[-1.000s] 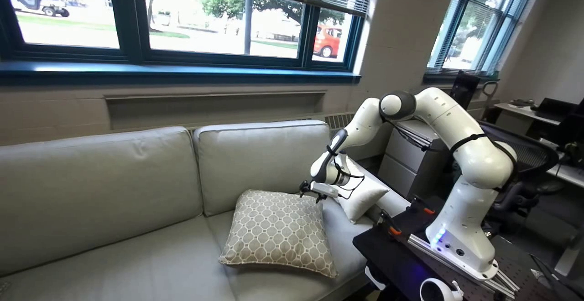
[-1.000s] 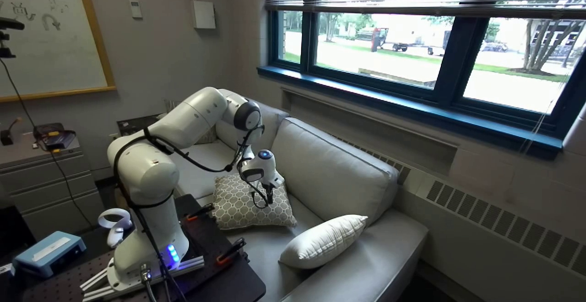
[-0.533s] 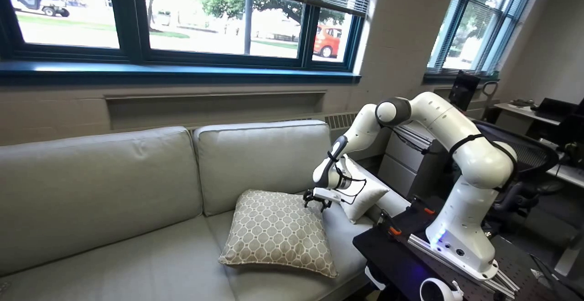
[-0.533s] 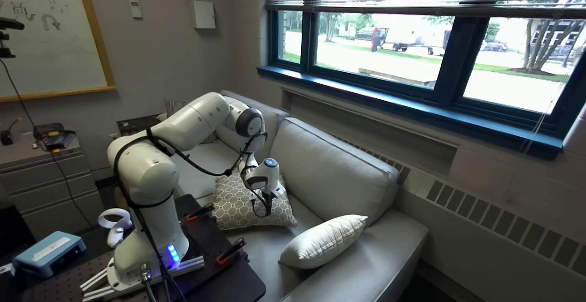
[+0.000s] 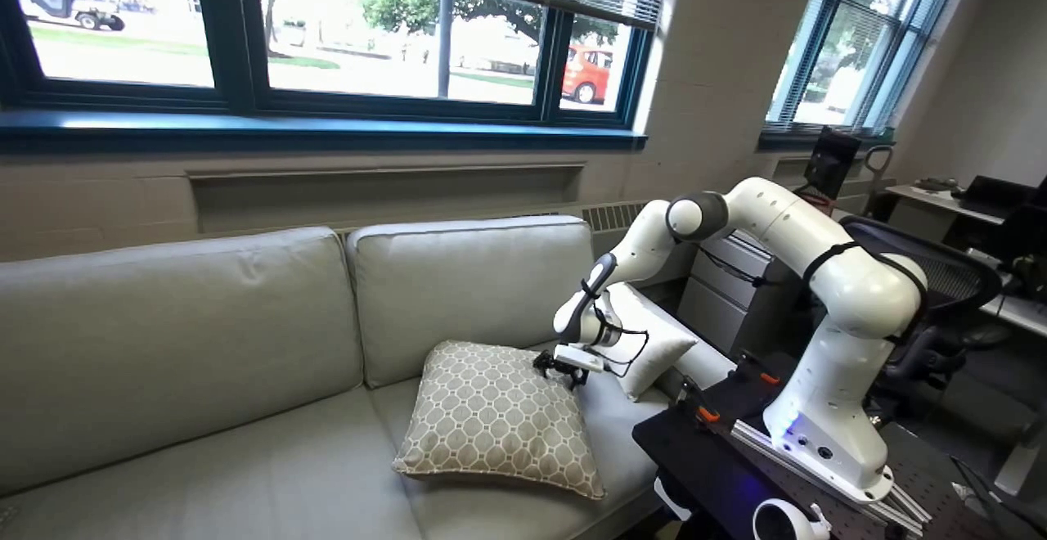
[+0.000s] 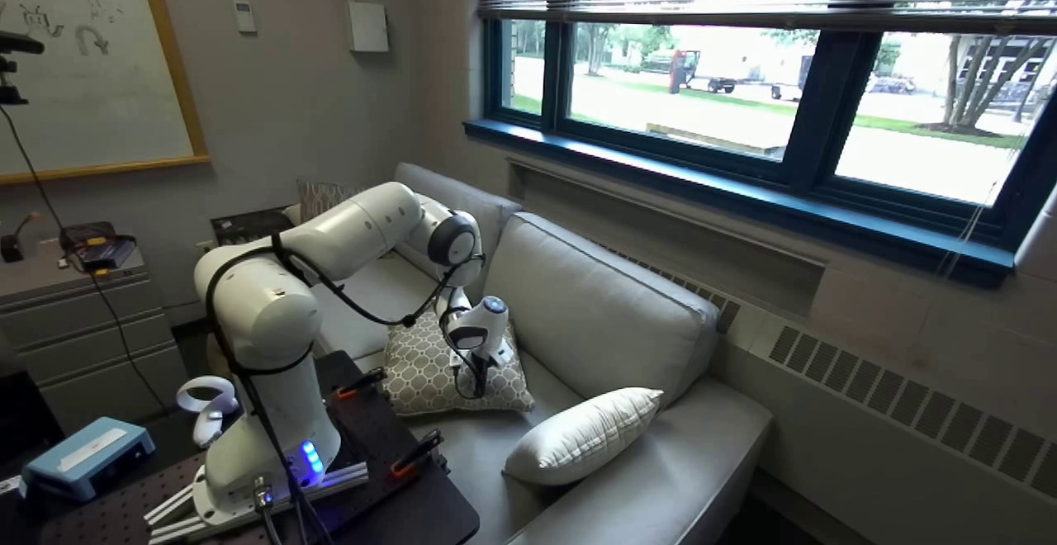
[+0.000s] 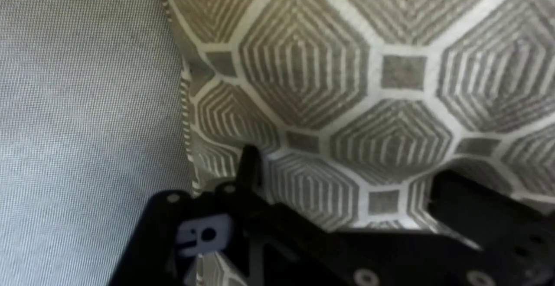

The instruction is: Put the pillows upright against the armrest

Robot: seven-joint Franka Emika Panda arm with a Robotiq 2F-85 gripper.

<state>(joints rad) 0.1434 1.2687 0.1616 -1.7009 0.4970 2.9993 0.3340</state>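
Pincer (image 7: 347,169): released; its jaws stand well apart over the patterned cloth, the tips seeming to dent it, nothing grasped.
Tan pillow (image 5: 495,425): lying on its broad face on the couch seat (image 5: 245,458), between the back cushion (image 5: 474,286) and the seat's front edge; not upright.
Cream pillow (image 6: 586,438): at the seat's armrest-side edge, tilted, seemingly leaning on the armrest (image 6: 661,471).
Likely step: taking hold of the tan pillow near its back corner, on the side facing the armrest.
Good hold: press in slightly, gather a thick fold, with the corded rim if possible, and clench before lifting; a shallow pinch could slip.
Good set-down: stand it on edge, easing it in without knocking the cream one over.
Tan cloth: octagons of nested lines in white lattice, small squares between; soft, puckering near the tips.
Cream cloth: smooth, wrinkled along its middle; plump, with pointed corners.
Couch cloth: pale grey, finely woven in the wrist view.
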